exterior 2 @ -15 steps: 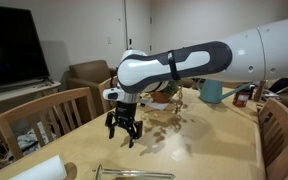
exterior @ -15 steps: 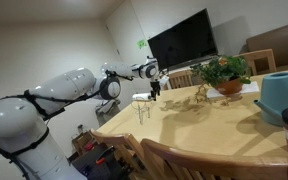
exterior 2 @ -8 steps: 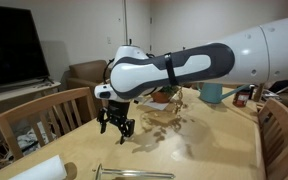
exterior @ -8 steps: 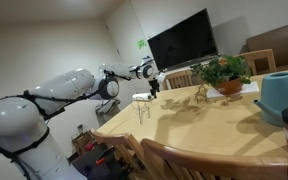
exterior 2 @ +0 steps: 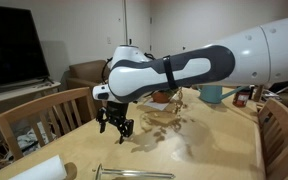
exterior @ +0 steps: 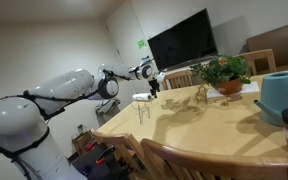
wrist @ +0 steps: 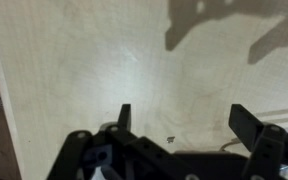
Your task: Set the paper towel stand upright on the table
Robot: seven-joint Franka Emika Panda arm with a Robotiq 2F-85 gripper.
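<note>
Tabletop (wrist: pixel 84 70): pale wood, smooth, low satin sheen. Paper towel stand (exterior 2: pixel 134 173): thin silvery metal, bright finish. Arm (exterior 2: pixel 219 62): glossy white plastic shell. Gripper (wrist: pixel 184 118): matt black, jaws likewise. Chair (exterior 2: pixel 54 108): varnished mid-brown wood. Television screen (exterior: pixel 182 40): glossy black.

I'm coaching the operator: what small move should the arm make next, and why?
Probably carry the open gripper toward the paper towel stand: the wrist view shows only table under it, and the stand sits apart, not yet grasped.
</note>
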